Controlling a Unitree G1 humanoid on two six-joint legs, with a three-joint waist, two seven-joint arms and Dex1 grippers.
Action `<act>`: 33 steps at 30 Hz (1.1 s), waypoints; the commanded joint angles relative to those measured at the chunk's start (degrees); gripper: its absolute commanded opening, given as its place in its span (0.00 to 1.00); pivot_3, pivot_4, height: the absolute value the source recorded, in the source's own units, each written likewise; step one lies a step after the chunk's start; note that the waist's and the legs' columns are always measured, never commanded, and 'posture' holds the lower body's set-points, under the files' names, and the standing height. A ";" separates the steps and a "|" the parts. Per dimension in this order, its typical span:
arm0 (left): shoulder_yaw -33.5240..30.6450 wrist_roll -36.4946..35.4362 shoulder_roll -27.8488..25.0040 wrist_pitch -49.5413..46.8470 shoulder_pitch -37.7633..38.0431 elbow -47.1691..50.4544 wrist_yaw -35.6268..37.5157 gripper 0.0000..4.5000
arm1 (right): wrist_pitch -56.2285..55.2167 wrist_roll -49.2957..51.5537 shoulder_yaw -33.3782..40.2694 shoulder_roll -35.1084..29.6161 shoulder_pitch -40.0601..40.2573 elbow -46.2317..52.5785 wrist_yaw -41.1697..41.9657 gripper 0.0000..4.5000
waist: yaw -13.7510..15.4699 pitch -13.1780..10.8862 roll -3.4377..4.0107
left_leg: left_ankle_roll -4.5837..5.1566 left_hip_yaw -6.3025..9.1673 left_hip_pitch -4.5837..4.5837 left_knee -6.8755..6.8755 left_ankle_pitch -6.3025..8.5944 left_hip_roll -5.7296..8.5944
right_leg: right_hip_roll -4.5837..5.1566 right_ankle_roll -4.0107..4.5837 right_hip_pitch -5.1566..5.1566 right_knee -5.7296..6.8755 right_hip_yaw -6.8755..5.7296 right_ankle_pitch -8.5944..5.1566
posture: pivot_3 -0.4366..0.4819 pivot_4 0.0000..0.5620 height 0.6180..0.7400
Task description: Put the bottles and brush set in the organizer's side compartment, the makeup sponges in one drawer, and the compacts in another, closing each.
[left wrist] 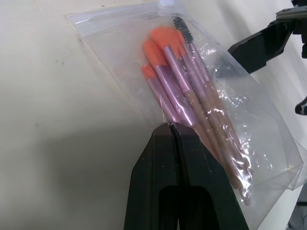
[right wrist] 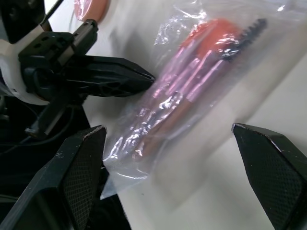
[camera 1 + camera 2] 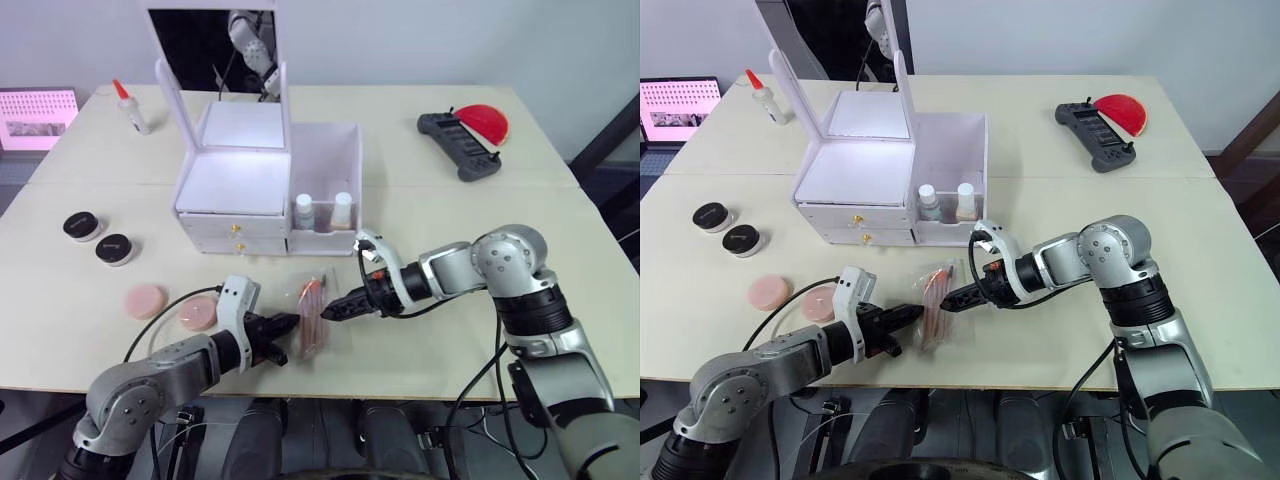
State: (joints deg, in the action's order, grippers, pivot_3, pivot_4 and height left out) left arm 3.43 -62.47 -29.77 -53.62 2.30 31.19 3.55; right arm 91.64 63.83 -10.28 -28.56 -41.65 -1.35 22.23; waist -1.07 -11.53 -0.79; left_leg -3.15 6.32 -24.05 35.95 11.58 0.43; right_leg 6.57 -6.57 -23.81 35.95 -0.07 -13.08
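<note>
Head cam: I see the brush set, clear bag w/ pink-handled brushes, flat on the table just in front of the organizer. L gripper at the bag's near-left edge, R gripper at its right edge. Two bottles stand upright in the organizer's side compartment. Two compacts lie well left of it, two pink sponges on the near-left tabletop. Both drawers look closed.

L wrist cam: L fingers pressed together w/ no gap, tips meeting at the bag's edge, pinching the plastic as far as I can tell.

R wrist cam: R fingers spread wide, nothing held, bag lying between and beyond them. L gripper's black tip touches the bag's left edge.
</note>
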 commanded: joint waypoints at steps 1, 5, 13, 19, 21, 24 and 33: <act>-0.37 0.88 0.28 -1.16 0.80 0.85 0.25 0.01 | 0.86 2.96 -1.95 3.31 0.70 -4.27 -4.52 1.00 | -0.11 0.31 -0.01 | 0.00 0.00 0.02 -0.04 0.00 0.00 | 0.00 0.00 0.00 -0.01 0.00 0.00 | 0.48 0.27 1.00; -0.91 1.51 0.23 -1.85 1.23 1.59 0.59 0.01 | 0.86 5.29 -0.58 6.81 -0.09 -10.05 -8.63 1.00 | -0.32 0.54 -0.03 | -0.01 0.00 0.25 -0.18 0.01 -0.05 | -0.04 -0.01 0.11 -0.06 0.00 -0.02 | 0.48 0.27 1.00; -1.59 2.38 0.76 -2.54 1.98 2.64 0.88 0.00 | 0.86 11.32 -1.41 9.37 0.08 -15.13 -14.93 0.94 | -1.51 0.89 0.07 | -0.01 0.05 0.64 -0.94 0.02 -0.10 | -0.11 0.09 0.45 -0.86 -0.03 0.04 | 0.48 0.27 1.00; -2.26 2.15 0.95 -2.96 3.25 3.78 1.26 0.00 | 0.86 13.58 -0.20 11.25 0.83 -17.77 -18.41 0.47 | -1.48 0.89 0.08 | 0.06 0.05 0.64 -1.14 0.05 -0.11 | -0.13 0.04 0.35 -0.85 -0.03 -0.05 | 0.48 0.27 1.00; -2.55 2.07 1.02 -3.12 3.63 4.06 1.44 0.00 | 0.86 14.11 0.49 11.53 0.85 -18.41 -19.67 0.25 | -1.45 0.88 0.09 | 0.05 0.05 0.62 -1.13 0.05 -0.11 | -0.13 0.04 0.34 -0.87 -0.03 -0.05 | 0.48 0.27 1.00; -2.95 1.98 0.96 -3.29 3.96 4.37 1.70 0.00 | 0.86 15.29 2.21 12.24 1.15 -19.16 -21.41 0.04 | -1.42 0.88 0.08 | 0.05 0.06 0.61 -1.13 0.06 -0.11 | -0.13 0.04 0.33 -0.87 -0.04 -0.06 | 0.48 0.27 1.00; -8.29 -2.07 -2.13 -1.65 5.03 8.52 8.34 0.00 | 0.86 20.78 6.28 8.71 1.07 -12.52 -20.37 0.04 | -1.37 0.84 0.12 | 0.04 0.06 0.30 -1.15 0.07 -0.11 | -0.11 0.04 0.05 -0.96 -0.05 -0.06 | 0.48 0.27 1.00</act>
State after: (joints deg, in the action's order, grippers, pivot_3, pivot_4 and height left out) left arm -2.38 -62.09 -31.37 -56.75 7.24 36.47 9.45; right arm 92.18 82.02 -5.72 -19.07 -39.78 -16.54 0.52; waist -2.44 -10.69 -0.67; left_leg -3.10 6.38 -24.08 34.84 11.64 0.32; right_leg 6.46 -6.52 -24.06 35.03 -0.12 -13.12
